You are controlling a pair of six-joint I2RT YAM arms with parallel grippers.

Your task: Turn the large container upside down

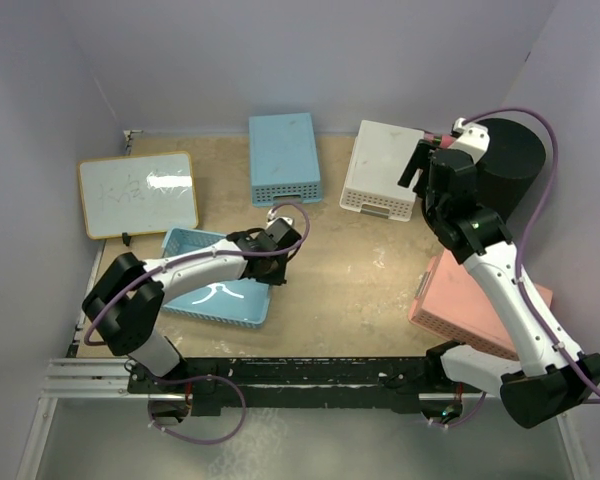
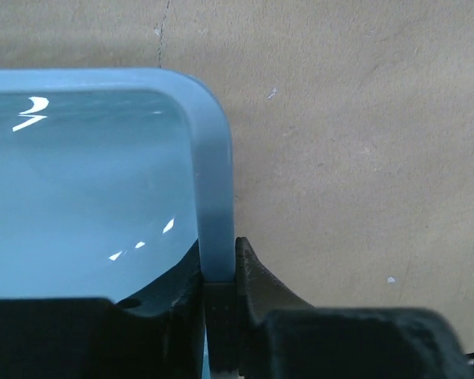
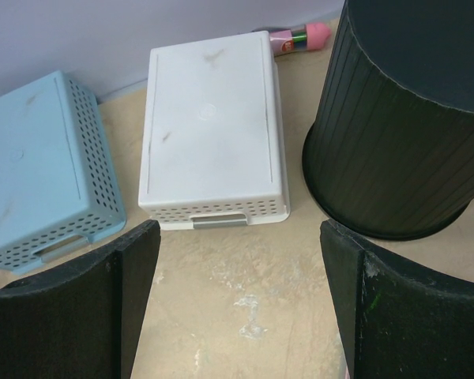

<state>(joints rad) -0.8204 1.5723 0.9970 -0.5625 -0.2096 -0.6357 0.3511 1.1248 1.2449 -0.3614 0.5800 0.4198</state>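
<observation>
Black plastic, matte and finely ribbed down the wall: the bin, round and bulky, standing at the far right corner of the worktop (image 1: pixel 360 270), just beside the white basket (image 3: pixel 213 126), with a narrow strip of bare surface between. Upper face flat and dark in both the overhead and the right wrist views; slight lip at the foot, against the worktop. Right claw (image 3: pixel 237 308) released, fingers (image 3: pixel 134 300) spread wide, hovering near the bin and apart from it.

Shown by the right wrist view alone: vertical ribbing of the bin; rows of small round perforations along the walls of the white basket and of the blue basket (image 3: pixel 39 166), both overturned with smooth bases up; a pink-capped marker (image 3: pixel 300 35) at the foot of the back wall, behind the white basket.

Shown by the left wrist view alone: left claw (image 2: pixel 219 308) clenched on the rounded rim of the pale blue tray (image 2: pixel 87 181), one finger inside, one outside; tray interior glossy, with white glints.

Shown by the overhead view alone: whiteboard (image 1: pixel 138 193) with a pale wood-toned frame at far left; pink basket (image 1: pixel 445 300) at near right, partly under the right arm. Worktop tan, scuffed, marked with pale smears.
</observation>
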